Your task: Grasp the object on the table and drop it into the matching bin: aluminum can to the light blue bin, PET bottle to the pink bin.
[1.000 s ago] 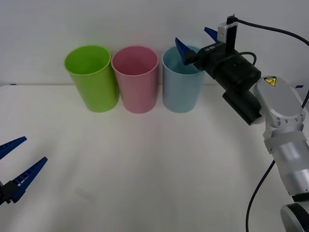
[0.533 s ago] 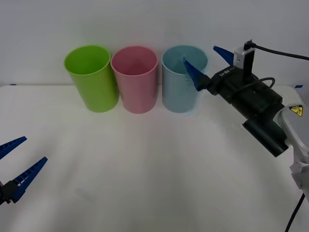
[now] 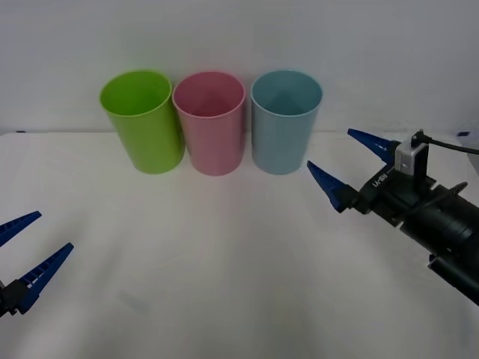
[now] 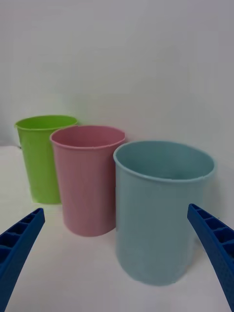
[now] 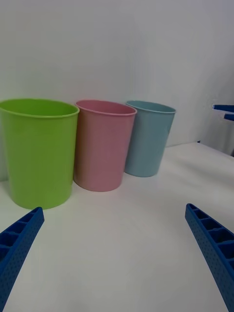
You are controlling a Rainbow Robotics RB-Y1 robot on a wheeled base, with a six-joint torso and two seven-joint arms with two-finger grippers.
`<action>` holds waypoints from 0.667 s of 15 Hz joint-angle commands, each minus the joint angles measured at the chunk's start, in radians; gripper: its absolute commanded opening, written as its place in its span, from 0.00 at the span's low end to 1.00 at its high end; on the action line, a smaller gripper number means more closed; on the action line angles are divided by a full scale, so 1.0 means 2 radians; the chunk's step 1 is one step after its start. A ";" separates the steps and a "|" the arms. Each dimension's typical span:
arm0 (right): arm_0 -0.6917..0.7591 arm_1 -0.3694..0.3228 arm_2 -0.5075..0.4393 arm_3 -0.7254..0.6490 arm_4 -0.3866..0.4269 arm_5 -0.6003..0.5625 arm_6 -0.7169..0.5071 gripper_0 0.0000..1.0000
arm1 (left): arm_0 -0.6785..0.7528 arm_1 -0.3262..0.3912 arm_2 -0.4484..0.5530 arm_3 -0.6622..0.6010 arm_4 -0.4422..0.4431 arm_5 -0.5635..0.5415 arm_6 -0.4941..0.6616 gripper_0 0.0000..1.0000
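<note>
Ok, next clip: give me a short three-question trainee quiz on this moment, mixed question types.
1. True or false: the right gripper is open and holds nothing.
2. Which bin stands nearest the right gripper? A) lime green bin B) pink bin C) light blue bin
3. Fill in: the left gripper hovers well above the table's near ____ edge, fingers apart.

Key: 1 true; 2 C; 3 left.
</note>
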 commanded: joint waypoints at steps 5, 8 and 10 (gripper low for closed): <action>0.093 0.001 -0.059 -0.006 -0.039 -0.120 0.107 1.00 | 0.000 0.000 0.000 0.000 0.000 0.000 0.000 1.00; 0.131 0.001 -0.079 -0.006 -0.053 -0.161 0.128 1.00 | 0.000 0.000 0.000 0.000 0.000 0.000 0.000 1.00; 0.156 0.006 -0.094 -0.007 -0.062 -0.187 0.130 1.00 | 0.000 0.000 0.000 0.000 0.000 0.000 0.000 1.00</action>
